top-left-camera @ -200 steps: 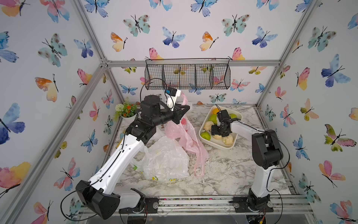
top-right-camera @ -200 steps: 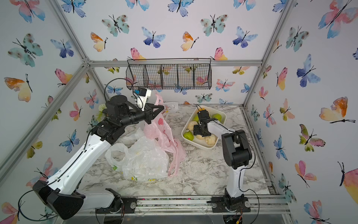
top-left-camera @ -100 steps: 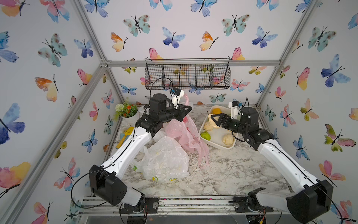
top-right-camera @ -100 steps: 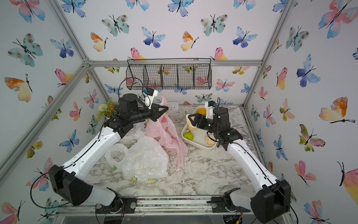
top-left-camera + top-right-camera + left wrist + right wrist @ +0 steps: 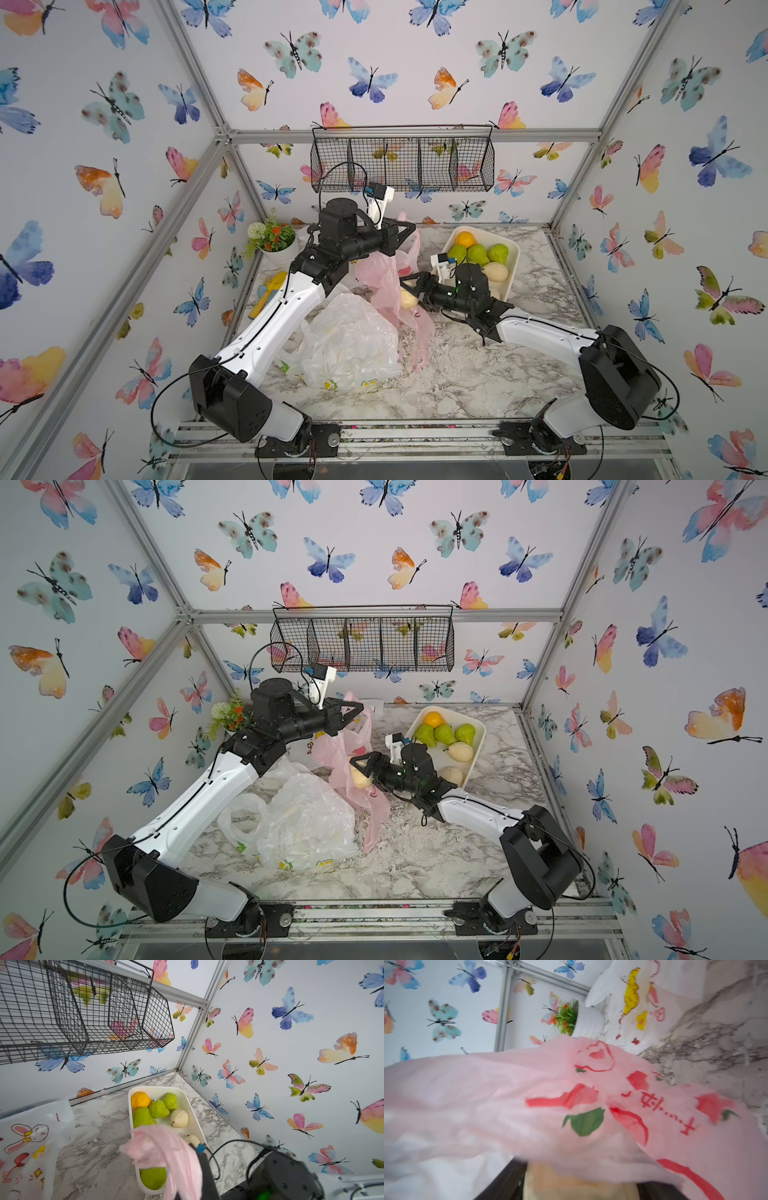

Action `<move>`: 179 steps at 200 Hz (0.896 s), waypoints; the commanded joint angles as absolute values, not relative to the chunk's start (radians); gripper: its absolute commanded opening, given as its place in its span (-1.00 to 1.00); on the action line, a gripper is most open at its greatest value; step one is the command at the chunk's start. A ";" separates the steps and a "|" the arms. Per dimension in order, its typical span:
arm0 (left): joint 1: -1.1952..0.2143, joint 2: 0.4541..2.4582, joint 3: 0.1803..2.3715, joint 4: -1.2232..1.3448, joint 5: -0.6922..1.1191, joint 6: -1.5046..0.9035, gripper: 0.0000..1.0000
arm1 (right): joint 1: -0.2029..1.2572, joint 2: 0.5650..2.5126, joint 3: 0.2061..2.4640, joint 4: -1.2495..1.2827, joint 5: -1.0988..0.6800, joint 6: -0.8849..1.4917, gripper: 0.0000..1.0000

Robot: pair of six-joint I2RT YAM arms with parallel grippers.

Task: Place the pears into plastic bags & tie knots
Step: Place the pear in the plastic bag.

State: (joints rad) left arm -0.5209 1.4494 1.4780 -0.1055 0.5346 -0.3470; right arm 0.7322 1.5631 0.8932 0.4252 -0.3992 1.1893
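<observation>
Pinching the upper part of the translucent pink plastic bag with red print (image 5: 386, 274) in the left gripper (image 5: 409, 229), closed tight on the thin film and raised above the marble-patterned tabletop (image 5: 457, 374). Seen alike in both top views, with pink film hanging from the grip down to the tabletop. Shows in the left wrist view only as a bunch of pink plastic (image 5: 166, 1147) close to the camera; cannot make out the fingers there.

Carrying a pale cream pear-shaped toy fruit (image 5: 407, 300) in the right gripper (image 5: 410, 292), spread wide around its body and clamped on it, clear of the tabletop. Touching the hanging pink film with that pear, on the side facing the white rectangular plastic tray (image 5: 515, 254). Same hold in the right wrist view: cream pear (image 5: 579, 1186) between dark fingers (image 5: 500, 1184), pink film draped across it. Cannot tell if inside the bag's mouth or only against the outside.

Lying in the tray: glossy green pears (image 5: 477, 254), more cream pears (image 5: 495, 272), one round orange fruit (image 5: 464, 240). Crumpled beside the left arm: translucent white plastic bag with yellow lemon print (image 5: 353, 340). Spread near the back wall: white plastic bag with colourful doodles (image 5: 31, 1136).
</observation>
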 commanded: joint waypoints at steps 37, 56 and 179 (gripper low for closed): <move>-0.546 1.395 1.374 0.077 0.630 -0.515 -1.00 | 0.776 1.622 1.065 -0.142 0.234 0.954 0.16; -0.546 1.382 1.367 0.115 0.649 -0.566 -1.00 | 0.776 1.588 1.095 -0.175 0.240 0.863 0.16; -0.682 1.394 1.159 0.615 0.520 -0.952 -1.00 | 0.770 1.759 0.940 0.744 -0.468 1.391 0.14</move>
